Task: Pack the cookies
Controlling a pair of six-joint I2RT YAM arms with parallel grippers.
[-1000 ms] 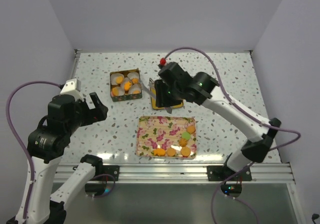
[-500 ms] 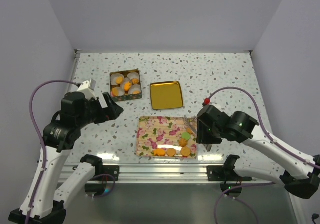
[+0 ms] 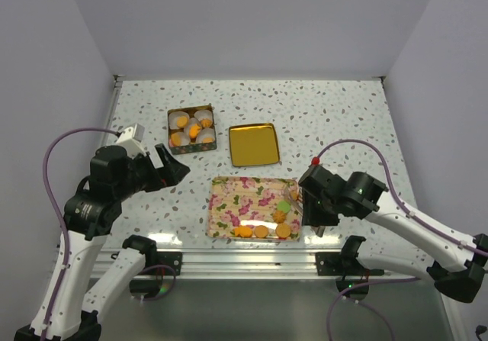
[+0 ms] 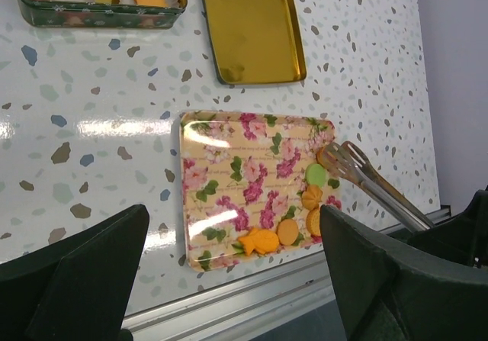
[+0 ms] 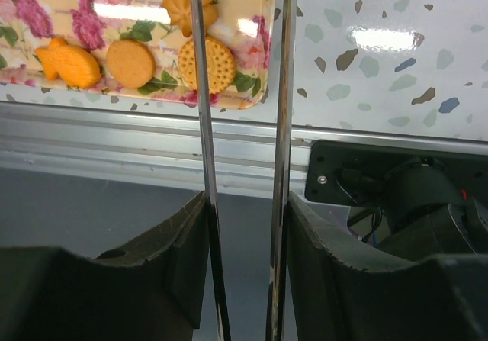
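Several cookies [image 3: 263, 230] lie along the near right part of a floral tray [image 3: 236, 196]: a fish shape [image 4: 259, 241], round ones [image 4: 287, 232], a flower shape [image 4: 310, 197] and a pale green one [image 4: 316, 175]. My right gripper [image 3: 316, 204] is shut on metal tongs [image 4: 366, 177]. The tongs' tips rest by an orange cookie [image 4: 328, 156] at the tray's right edge. In the right wrist view the tong arms [image 5: 200, 89] reach over the tray's near right corner. My left gripper [image 3: 171, 169] is open and empty, left of the tray.
A green tin [image 3: 191, 130] with white paper cups and several cookies stands at the back left. Its gold lid [image 3: 254, 143] lies upturned behind the tray. The table's metal front rail [image 5: 152, 135] runs just below the tray.
My right arm has swung from the lid at the back down to the tray's right side, carrying the tongs. My left gripper has moved a little right, towards the tray.
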